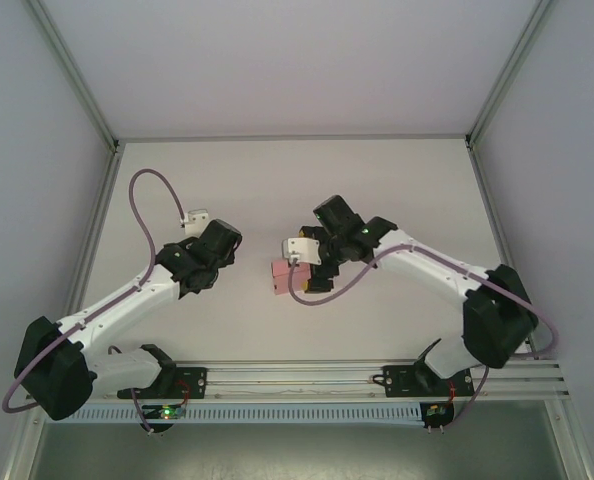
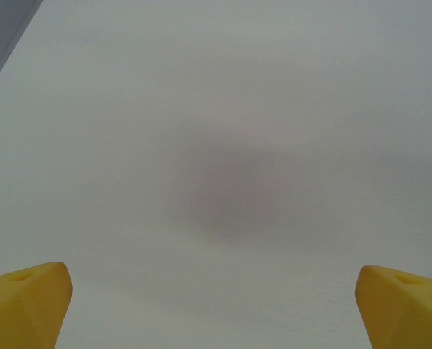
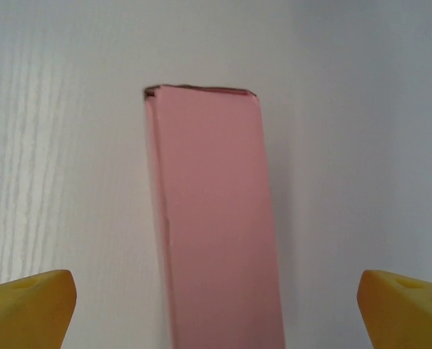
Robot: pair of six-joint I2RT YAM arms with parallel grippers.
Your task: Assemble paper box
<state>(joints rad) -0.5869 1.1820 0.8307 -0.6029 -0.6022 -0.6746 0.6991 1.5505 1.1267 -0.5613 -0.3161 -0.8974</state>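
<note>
White table [image 1: 297, 190], pink paper box [image 3: 216, 218] flat on it

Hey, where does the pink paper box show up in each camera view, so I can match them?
Top external: the paper box lies mid-table, at the tip of the right arm.
Right wrist: the paper box runs up the centre from the bottom edge, between the open jaws.
Left wrist: open jaws over white table and a soft shadow.
Shared landmark: the white table surface.

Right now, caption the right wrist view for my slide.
Pink box on the white table, centred ahead of the open right tool.
</note>
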